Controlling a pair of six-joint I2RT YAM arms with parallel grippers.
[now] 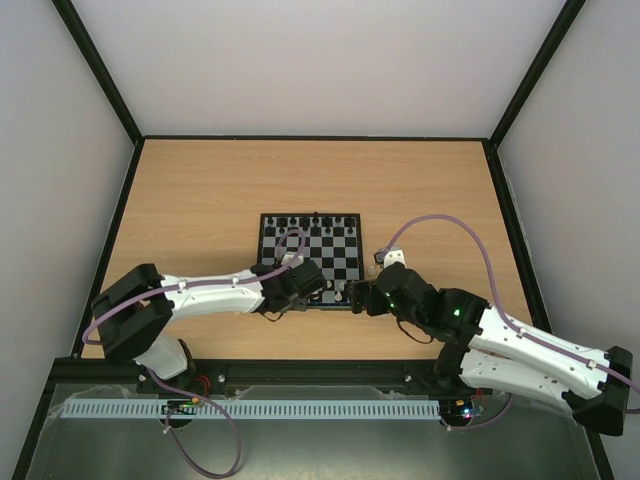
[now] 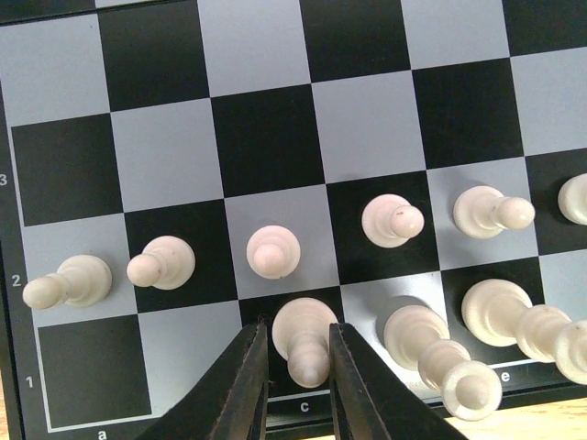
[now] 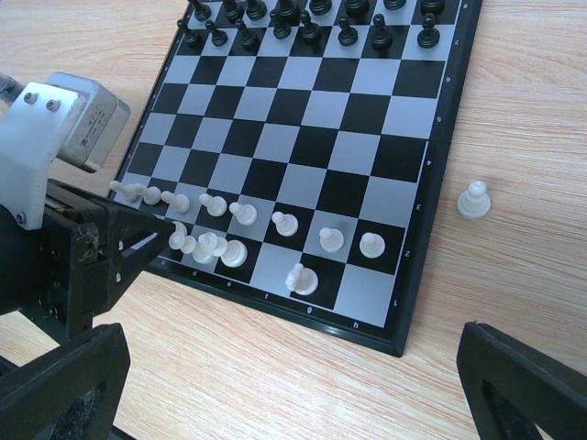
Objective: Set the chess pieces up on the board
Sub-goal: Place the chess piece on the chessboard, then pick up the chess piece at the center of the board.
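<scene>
1. White c1 piece (image 2: 305,341) stood upright on the board (image 2: 275,137), back rank.
2. Left gripper (image 2: 298,330) straddled it from the near edge, jaws narrow. Couldn't tell if pinching.
3. Right gripper (image 3: 293,348) gaped wide, empty, nearer the loose piece (image 3: 474,199) off-board.

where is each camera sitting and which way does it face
Top external: above and behind the arms, looking down at the board; both arms show.
Left wrist: close over the board's near-left corner; the left fingers flank a white piece.
Right wrist: low beside the near-right corner, facing the black pieces; the right fingers show.
Both wrist views share the white pawns.
</scene>
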